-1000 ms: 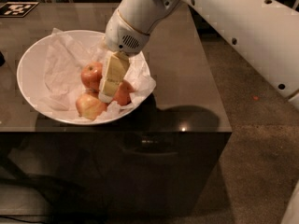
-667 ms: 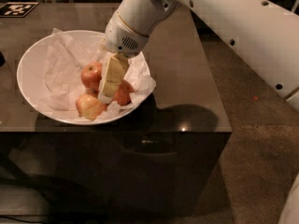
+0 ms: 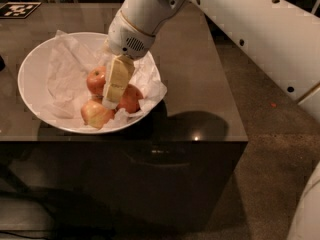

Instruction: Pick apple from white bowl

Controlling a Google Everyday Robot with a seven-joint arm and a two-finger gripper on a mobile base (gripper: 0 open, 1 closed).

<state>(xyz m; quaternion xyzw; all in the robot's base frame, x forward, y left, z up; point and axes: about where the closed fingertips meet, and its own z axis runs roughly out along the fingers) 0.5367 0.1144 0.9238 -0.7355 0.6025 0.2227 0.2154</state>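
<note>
The wide, glossy white bowl stands close to the front edge of the dark bench. Inside it, behind a paler yellow-blushed apple, the round deep red apple lies against the right side, in the view, of the cream gripper. I cannot tell if the gripper is open or closed. Another red apple crowds its left, and only upward is there free room.

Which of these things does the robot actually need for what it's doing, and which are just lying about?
Part of the job: red apple; white bowl; gripper, down in the bowl among the fruit.
Just lying about: orange apple; pale apple; paper; table; marker tag.
</note>
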